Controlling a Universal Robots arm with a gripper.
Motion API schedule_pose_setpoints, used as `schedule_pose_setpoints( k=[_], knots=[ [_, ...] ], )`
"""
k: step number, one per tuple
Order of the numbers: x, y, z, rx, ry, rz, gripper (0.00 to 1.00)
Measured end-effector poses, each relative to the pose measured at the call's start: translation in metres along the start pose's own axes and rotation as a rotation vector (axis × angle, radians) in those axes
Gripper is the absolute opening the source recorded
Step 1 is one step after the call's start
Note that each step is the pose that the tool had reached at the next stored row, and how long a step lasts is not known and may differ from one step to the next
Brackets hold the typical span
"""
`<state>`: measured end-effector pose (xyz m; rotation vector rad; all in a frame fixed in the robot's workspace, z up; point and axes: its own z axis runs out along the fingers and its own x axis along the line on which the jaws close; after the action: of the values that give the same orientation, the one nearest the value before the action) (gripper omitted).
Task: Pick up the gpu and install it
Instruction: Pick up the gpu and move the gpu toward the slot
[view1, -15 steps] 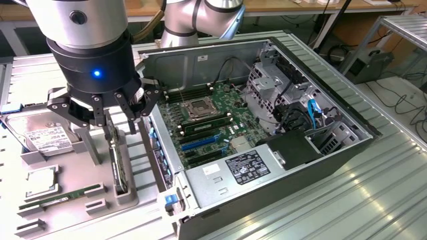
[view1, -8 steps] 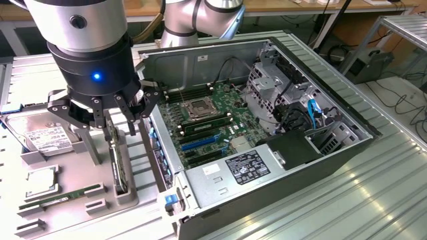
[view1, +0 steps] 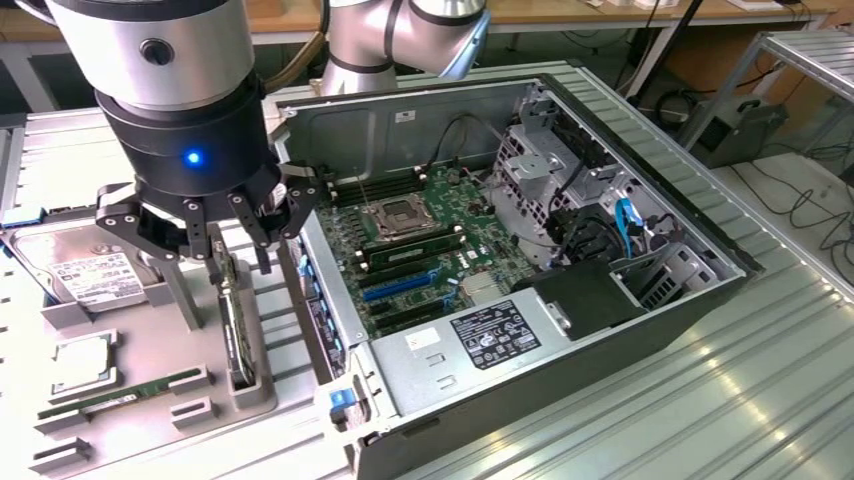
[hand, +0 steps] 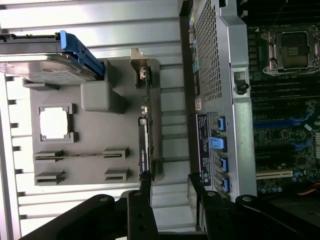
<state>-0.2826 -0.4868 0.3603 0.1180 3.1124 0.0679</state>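
Hand (view1: 214, 258) (spread) over gpu (view1: 238, 340) in tray (view1: 154, 350)

The gpu (view1: 238, 335) stands (on edge) in tray (view1: 154, 350) beside case (view1: 534, 400).

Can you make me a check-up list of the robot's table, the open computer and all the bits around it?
surface: ribbed metal table with a grey holder tray on it.
job's things: gpu stands on edge in the tray, not yet lifted; the open computer case lies beside the tray, motherboard showing.
clutter: hard drive, processor chip and memory stick in the tray.
grippers: tool open, hanging just above the gpu, holding nothing.
cables: blue cable inside the case; dark cables on the floor.
surroundings: wooden bench at the back.
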Motion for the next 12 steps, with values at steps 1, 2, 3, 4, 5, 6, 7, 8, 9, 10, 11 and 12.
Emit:
schedule_pose_setpoints(
  k=[1,2,3,4,5,6,7,8,9,10,11,12],
  knots=[
    [0.0001,0.0,0.0003,0.0001,0.0,0.0,0.42],
    [0.0002,0.0,0.0007,0.0001,0.0,0.0,0.42],
    [0.0003,-0.0001,0.0012,0.0,0.0,0.0,0.42],
    [0.0003,-0.0001,0.0016,0.0,0.0,0.0,0.42],
    [0.0004,-0.0001,0.0019,0.0,0.0,0.0,0.42],
    [0.0005,-0.0001,0.0022,0.0,0.0,0.0,0.42],
    [0.0006,-0.0002,0.0026,0.0,0.0,0.0,0.42],
    [0.0006,-0.0002,0.0029,0.0001,0.0,0.0,0.42],
    [0.0007,-0.0002,0.0032,0.0,0.0,0.0,0.42],
    [0.0008,-0.0002,0.0036,0.0,0.0,0.0,0.42],
    [0.0008,-0.0002,0.004,0.0001,0.0,0.0,0.42],
    [0.0009,-0.0003,0.0043,0.0,0.0,0.0,0.42]
  ],
)
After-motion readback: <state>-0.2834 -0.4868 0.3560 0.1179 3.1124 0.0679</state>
